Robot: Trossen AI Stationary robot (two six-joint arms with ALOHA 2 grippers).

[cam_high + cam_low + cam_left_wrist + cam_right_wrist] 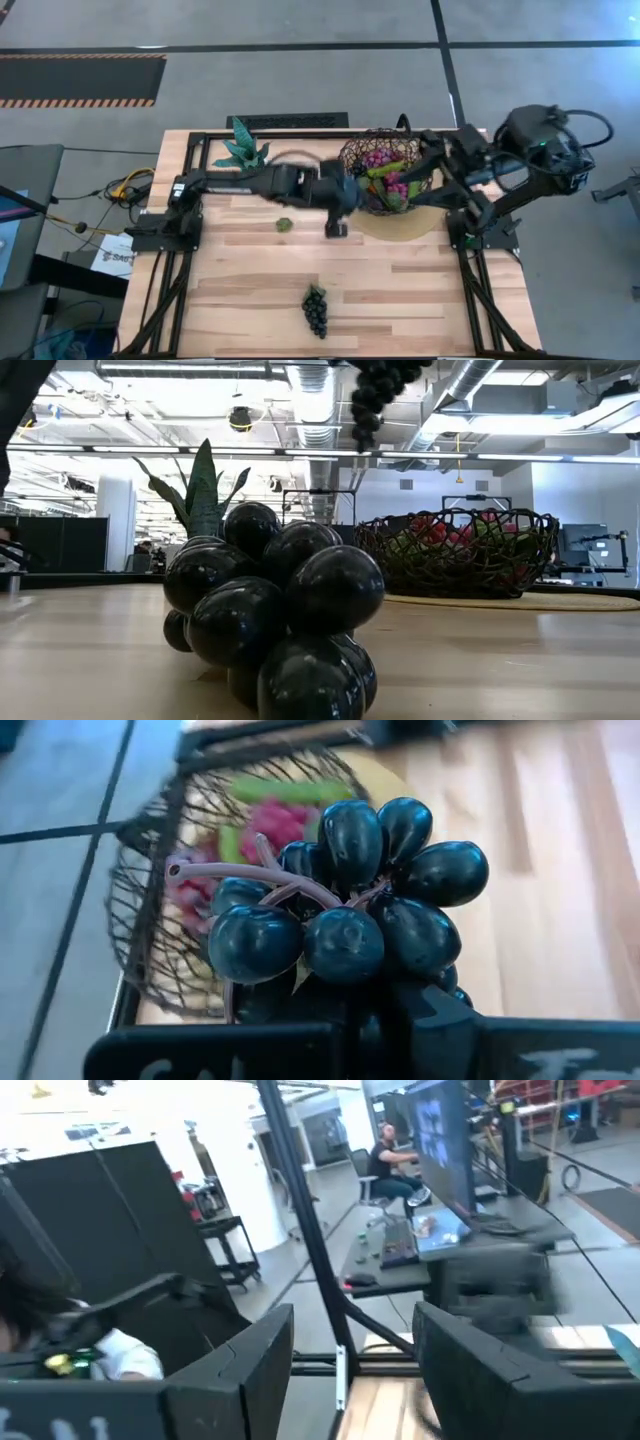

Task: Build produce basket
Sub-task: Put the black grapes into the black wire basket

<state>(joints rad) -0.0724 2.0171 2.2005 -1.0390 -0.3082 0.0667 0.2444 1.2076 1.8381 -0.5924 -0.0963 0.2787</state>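
Jaws of the left gripper clamp a black grape bunch by its stem, above the worktop just beside the basket near the far edge. Right gripper jaws stand part open, empty, by the basket's right; its tip is hard to make out from above. Another black bunch lies near the front edge. Basket contents blur: magenta grapes, green pieces. Beyond: open workshop, a seated person.

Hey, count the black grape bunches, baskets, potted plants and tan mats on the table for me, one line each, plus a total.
Black grape bunches: 2, the second in the left hand
Basket: 1
Potted plant: 1
Tan mat: 1
Total: 5
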